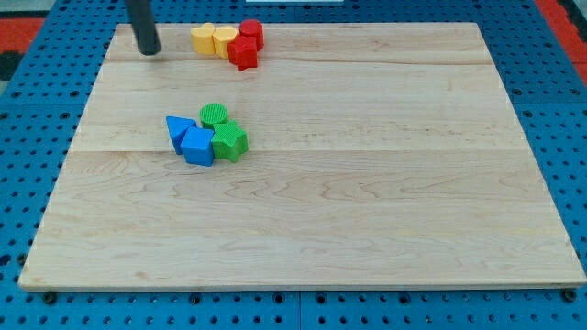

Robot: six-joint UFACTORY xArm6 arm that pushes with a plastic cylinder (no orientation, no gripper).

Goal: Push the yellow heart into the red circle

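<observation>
The yellow heart (203,38) lies near the view's top, left of centre, touching a second yellow block (225,41) on its right. The red circle (251,33) stands just right of that yellow block, with a red star-like block (243,53) right below it. These blocks form one tight cluster. My tip (149,51) is moving just above the board at the top left, a short way left of the yellow heart and apart from it.
A second cluster sits left of centre: a blue triangle (178,130), a blue cube (197,147), a green circle (215,115) and a green block (230,141). The wooden board (367,183) lies on a blue pegboard.
</observation>
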